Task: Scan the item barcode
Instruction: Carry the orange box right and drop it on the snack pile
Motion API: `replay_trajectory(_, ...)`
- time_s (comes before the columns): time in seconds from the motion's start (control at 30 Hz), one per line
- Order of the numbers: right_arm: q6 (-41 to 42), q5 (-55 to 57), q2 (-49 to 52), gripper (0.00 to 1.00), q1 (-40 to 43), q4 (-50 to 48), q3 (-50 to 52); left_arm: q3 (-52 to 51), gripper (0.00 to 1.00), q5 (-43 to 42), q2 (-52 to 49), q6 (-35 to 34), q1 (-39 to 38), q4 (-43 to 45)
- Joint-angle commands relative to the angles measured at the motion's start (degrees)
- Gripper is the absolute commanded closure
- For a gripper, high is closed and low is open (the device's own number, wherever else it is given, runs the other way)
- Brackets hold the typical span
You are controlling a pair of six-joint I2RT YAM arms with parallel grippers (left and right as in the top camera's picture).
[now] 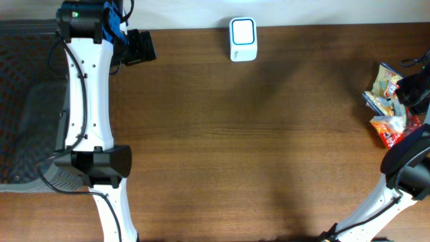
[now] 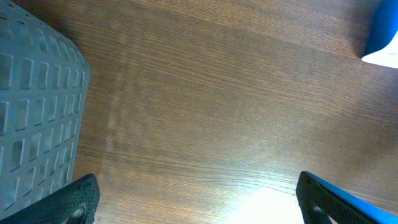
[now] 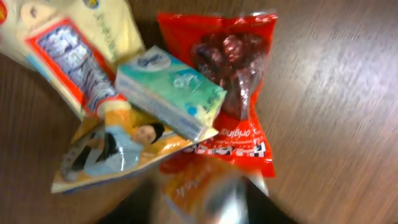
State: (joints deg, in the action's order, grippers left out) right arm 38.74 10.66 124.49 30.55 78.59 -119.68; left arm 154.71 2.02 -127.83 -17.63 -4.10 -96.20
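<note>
Two grippers are shown; the right gripper point(image 3: 205, 210) is poised over a heap of packets point(image 1: 384, 101) at the right edge of the table point(image 1: 269, 148). Its dark fingers are glimpsed only as blurred shapes at the bottom of the wrist view, parted about halfway, so it cannot be told whether they are closed on anything. A blurred orange packet point(image 3: 196, 186) is seen between them, nearest the camera; beyond it a red packet point(image 3: 239, 74) of dark fruit is laid flat, overlapped on its left by a teal tissue pack point(image 3: 171, 93). Under the tissue pack a cartoon-printed packet point(image 3: 109, 152) is spread; a yellow packet point(image 3: 74, 56) with a red and blue label is placed at the upper left. The left gripper point(image 2: 196, 193) is spread wide, with nothing between its fingers, above bare wood at the far left of the table; a grey basket point(image 2: 31, 124) is seen just beside it. The white and blue barcode scanner point(image 1: 242, 39) is set at the far edge, well apart from the heap of packets.
</note>
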Motion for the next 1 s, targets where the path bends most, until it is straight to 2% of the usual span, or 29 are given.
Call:
replay_trajectory(0.0, -3.39, -2.56, -0.79, 0.01, -0.09, 2.84, -3.19, -0.24, 0.01, 0.79, 0.87, -0.37, 0.04, 0.07)
replay_trajectory(0.1, -3.39, -5.31, -4.31, 0.01, -0.13, 7.30, -8.57, -0.24, 0.01, 0.79, 0.87, -0.37, 0.04, 0.04)
replay_trajectory(0.2, -3.89, -10.64, -9.64, 0.01, -0.15, 9.64, -9.14, -0.24, 0.01, 0.79, 0.87, -0.35, 0.04, 0.04)
replay_trajectory(0.27, -7.30, -13.16, -11.30, 0.02, -0.83, 11.23, -9.11, -0.24, 0.01, 0.79, 0.87, -0.37, 0.04, 0.04)
replay_trajectory(0.37, -16.72, -15.56, -10.64, 0.01, -5.88, 12.68, -5.38, -0.24, 0.01, 0.79, 0.87, -0.37, 0.04, 0.04)
replay_trajectory(0.47, -17.31, -10.12, -10.54, 0.45, -12.31, 9.51, 6.32, -0.24, 0.01, 0.79, 0.87, -0.37, 0.04, 0.04)
replay_trajectory(0.5, -17.29, -9.79, -10.54, 0.67, -14.62, 6.43, 12.70, -0.24, 0.01, 0.79, 0.87, -0.37, 0.04, 0.04)
replay_trajectory(0.53, -17.29, -9.81, -10.54, 0.79, -16.22, 2.89, 18.38, -0.24, 0.01, 0.79, 0.87, -0.37, 0.04, 0.04)
replay_trajectory(0.57, -17.09, -9.84, -10.54, 0.87, -17.11, -0.74, 22.84, -0.24, 0.01, 0.79, 0.87, -0.37, 0.04, 0.04)
replay_trajectory(0.77, -14.53, -8.15, -10.54, 0.88, -16.04, -22.86, 41.75, -0.24, 0.01, 0.79, 0.87, -0.35, 0.04, 0.04)
replay_trajectory(0.83, -9.29, -3.28, -10.54, 0.93, -14.32, -24.17, 43.34, -0.24, 0.01, 0.79, 0.87, -0.37, 0.04, 0.04)
replay_trajectory(0.97, -9.42, -1.33, -10.60, 0.96, -10.34, -23.71, 40.41, -0.24, 0.01, 0.79, 0.87, -0.35, 0.04, 0.07)
